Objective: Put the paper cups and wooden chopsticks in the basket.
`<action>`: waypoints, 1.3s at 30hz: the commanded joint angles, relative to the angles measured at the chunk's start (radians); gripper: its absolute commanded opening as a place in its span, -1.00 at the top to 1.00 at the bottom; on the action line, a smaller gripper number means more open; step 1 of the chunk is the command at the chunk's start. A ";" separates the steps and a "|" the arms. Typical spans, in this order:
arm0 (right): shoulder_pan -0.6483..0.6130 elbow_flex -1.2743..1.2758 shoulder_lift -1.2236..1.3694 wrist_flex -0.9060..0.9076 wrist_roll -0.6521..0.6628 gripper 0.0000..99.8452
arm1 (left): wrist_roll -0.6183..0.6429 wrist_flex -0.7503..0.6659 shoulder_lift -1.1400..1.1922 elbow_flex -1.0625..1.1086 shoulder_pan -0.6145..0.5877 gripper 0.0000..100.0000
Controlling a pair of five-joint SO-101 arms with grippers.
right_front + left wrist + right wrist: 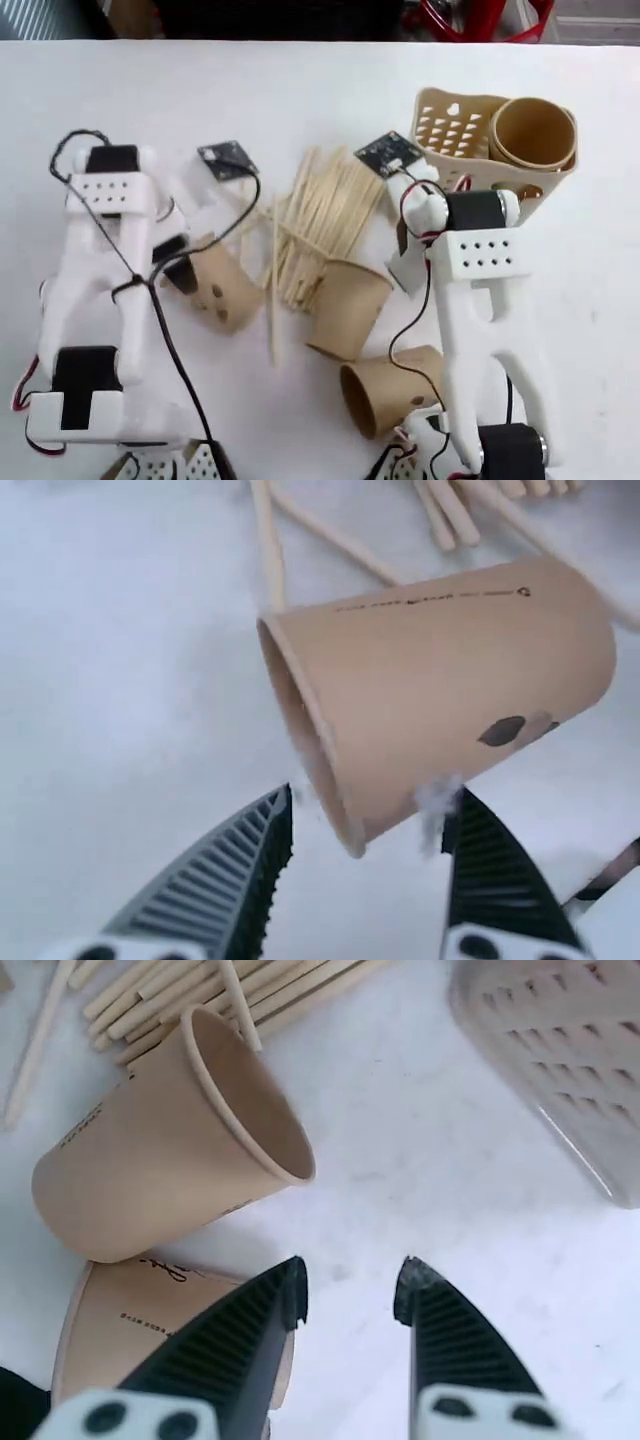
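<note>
Beside chopsticks (pixel 270 540): left gripper (pixel 372 798), jaws apart astride tipped paper cup (pixel 450 690) rim; close gently, lest wall crush; right gripper (pixel 352 1264) also apart

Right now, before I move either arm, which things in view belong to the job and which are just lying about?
Job: left cup; middle cup; near cup; cup in the basket; chopsticks; basket.
Lying about: black cable; red frame beyond the table.
</note>
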 commanded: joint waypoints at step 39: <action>1.086 0.546 -0.602 -0.357 -0.075 0.69 | 0.393 0.015 -0.234 -0.773 0.684 0.96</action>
